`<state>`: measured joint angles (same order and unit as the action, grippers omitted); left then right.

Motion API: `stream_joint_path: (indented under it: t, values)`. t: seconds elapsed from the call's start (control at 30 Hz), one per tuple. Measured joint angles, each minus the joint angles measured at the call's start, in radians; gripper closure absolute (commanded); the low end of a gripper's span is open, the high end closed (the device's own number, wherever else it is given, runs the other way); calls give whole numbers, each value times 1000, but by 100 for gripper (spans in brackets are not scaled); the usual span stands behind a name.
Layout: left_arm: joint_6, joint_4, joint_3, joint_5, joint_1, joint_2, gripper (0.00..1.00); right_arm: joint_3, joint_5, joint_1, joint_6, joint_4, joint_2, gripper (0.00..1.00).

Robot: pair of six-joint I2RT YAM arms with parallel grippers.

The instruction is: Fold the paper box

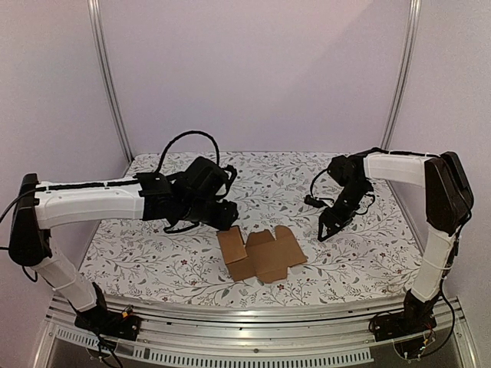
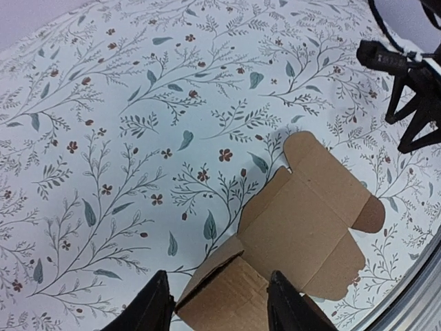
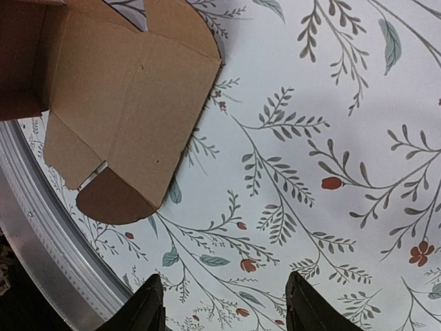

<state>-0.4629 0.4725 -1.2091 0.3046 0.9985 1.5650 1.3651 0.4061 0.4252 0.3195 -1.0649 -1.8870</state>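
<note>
The paper box is a plain brown cardboard sheet lying partly folded near the table's front middle. Its left part stands up as a raised wall section; the rest lies flat with rounded flaps. My left gripper hovers at the box's back left corner. In the left wrist view the left gripper is open, its fingers straddling the raised section closely. My right gripper is open to the right of the box, over bare cloth. In the right wrist view the right gripper holds nothing, and the box lies at upper left.
A floral tablecloth covers the table. An aluminium rail runs along the near edge, close to the box's front flap. Two metal frame posts rise at the back corners.
</note>
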Motion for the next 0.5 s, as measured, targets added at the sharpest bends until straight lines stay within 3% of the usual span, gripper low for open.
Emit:
stream_joint_path:
  t: [0.17,0.5]
  values:
    - [34,-89,111,-126,-29,24,64,-3,18,0,0,0,0,42]
    - [47,-236,129,-257,-87,85,80,-5,38,0,3,0,-15,43]
